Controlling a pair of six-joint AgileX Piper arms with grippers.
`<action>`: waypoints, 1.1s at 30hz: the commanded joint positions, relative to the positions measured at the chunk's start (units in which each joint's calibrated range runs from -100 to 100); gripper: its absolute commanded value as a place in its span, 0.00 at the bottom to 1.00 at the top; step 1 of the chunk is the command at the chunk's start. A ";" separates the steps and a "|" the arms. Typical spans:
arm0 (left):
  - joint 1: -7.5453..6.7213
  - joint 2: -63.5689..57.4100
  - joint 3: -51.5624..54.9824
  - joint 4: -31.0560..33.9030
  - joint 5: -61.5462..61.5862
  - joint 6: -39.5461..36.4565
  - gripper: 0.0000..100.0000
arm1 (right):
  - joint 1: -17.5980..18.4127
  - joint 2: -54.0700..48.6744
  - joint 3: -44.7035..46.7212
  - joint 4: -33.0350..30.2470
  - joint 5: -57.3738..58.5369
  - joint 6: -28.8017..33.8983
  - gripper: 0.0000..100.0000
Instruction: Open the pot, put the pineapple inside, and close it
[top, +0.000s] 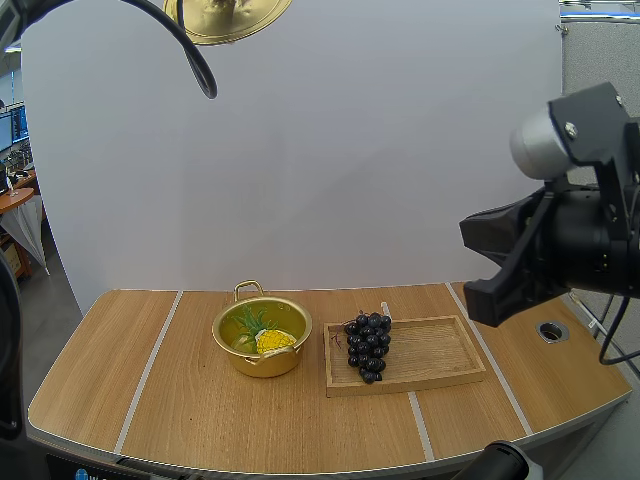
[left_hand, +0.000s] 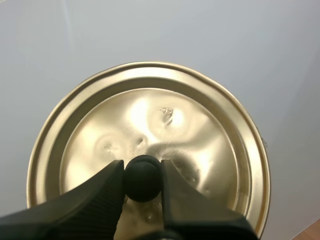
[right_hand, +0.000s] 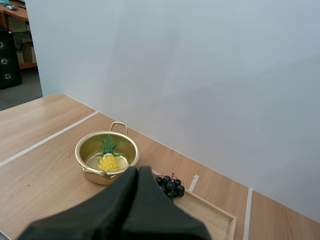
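Note:
A gold pot stands open on the table with a yellow pineapple lying inside it; the right wrist view has the pot and the pineapple too. The gold lid hangs high above the table at the top of the high view. My left gripper is shut on the black knob of the lid. My right gripper is shut on nothing, its fingers lying together, raised above the table to the right of the pot.
A wooden tray lies right of the pot with a bunch of dark grapes at its left end. A round hole sits in the table at the far right. Bare wood spreads left of the pot.

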 joint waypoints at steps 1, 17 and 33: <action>-0.25 -0.36 -0.58 0.26 -1.17 -0.23 0.00 | 0.06 -0.79 0.03 -0.61 0.00 0.12 0.00; -0.25 -0.36 -0.58 -1.76 -1.17 -0.54 0.00 | 0.06 -0.78 0.03 -0.61 0.00 0.12 0.00; -0.25 2.37 7.01 -0.78 16.72 1.15 0.00 | 0.06 -0.78 0.03 -0.61 0.00 0.12 0.00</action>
